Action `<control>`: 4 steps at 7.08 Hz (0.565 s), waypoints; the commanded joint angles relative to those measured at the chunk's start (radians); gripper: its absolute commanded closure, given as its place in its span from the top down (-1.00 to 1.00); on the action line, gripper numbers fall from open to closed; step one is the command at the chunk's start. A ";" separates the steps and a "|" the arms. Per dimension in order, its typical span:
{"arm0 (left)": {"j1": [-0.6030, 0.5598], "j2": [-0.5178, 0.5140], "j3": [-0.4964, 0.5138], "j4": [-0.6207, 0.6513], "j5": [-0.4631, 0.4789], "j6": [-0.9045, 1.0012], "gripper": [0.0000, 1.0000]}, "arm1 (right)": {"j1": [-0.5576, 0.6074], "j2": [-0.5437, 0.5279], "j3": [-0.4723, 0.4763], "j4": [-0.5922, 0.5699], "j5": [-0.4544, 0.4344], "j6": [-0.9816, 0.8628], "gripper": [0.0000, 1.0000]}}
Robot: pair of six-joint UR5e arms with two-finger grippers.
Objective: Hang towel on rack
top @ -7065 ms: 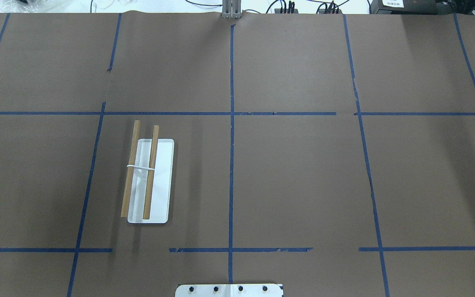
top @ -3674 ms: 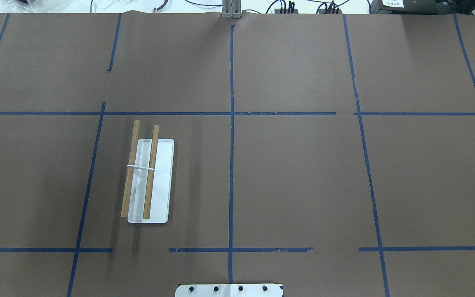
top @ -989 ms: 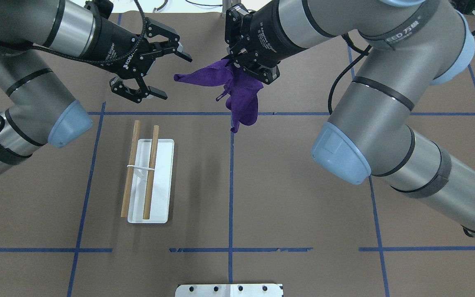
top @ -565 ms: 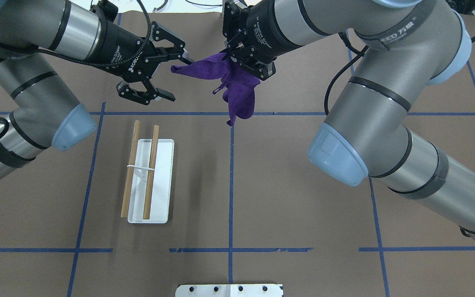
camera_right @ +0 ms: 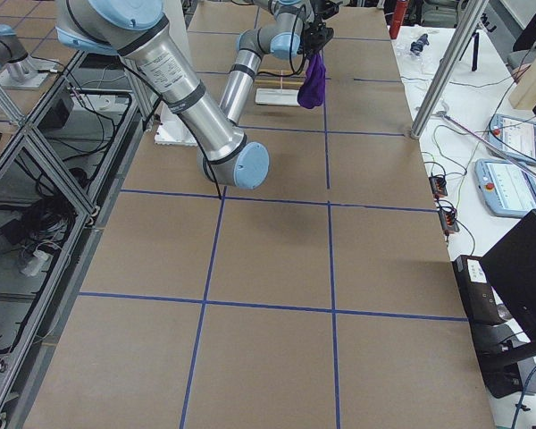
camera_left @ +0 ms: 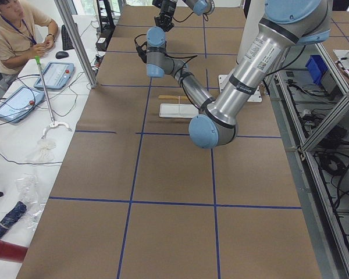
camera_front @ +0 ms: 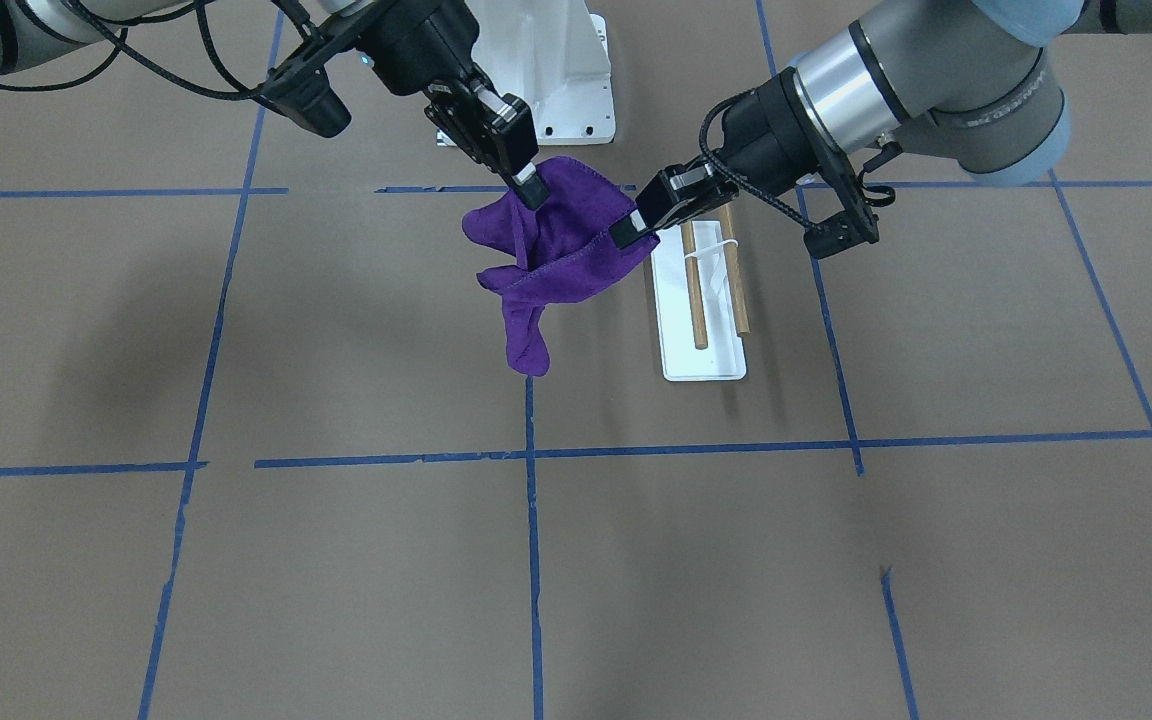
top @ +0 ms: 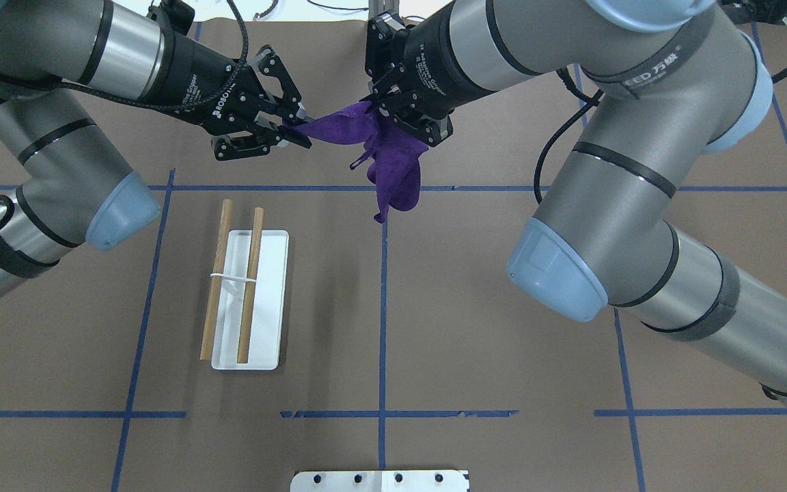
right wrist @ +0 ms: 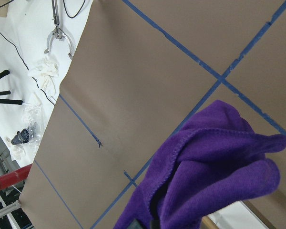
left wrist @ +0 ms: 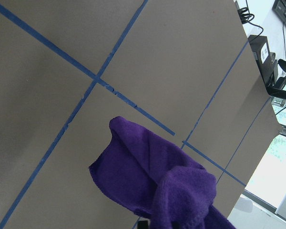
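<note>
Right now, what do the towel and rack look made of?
Towel: soft purple cloth, probably microfiber or terry; fuzzy nap, stitched hem, limp folds.
Rack: dowels look like bare light wood, matte; base smooth white, plastic or painted metal, can't tell.

From the front, you cannot see the whole rack (camera_front: 704, 300): the left gripper (camera_front: 633, 228) covers the end nearest the robot's base. The towel (camera_front: 556, 250) corner inside those fingers is hidden too. From above, the right gripper (top: 388, 116) has its tips buried in towel folds, beyond the rack. In the left side view, the near arm hides one end of the rack, and both grippers are too small to read. In both wrist views the towel runs off the bottom edge. In the right one, the rack is cut off there too.
</note>
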 commanded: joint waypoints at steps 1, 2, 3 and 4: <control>0.001 0.014 0.001 -0.013 0.007 0.078 -1.00 | -0.009 -0.092 0.076 0.007 0.005 -0.051 1.00; 0.001 0.034 -0.005 -0.013 0.007 0.185 -1.00 | -0.010 -0.141 0.095 0.008 0.005 -0.097 1.00; 0.001 0.060 -0.020 -0.013 0.009 0.245 -1.00 | -0.012 -0.158 0.097 0.010 0.005 -0.136 1.00; 0.013 0.089 -0.049 -0.013 0.009 0.275 -1.00 | -0.012 -0.157 0.097 0.010 0.005 -0.136 1.00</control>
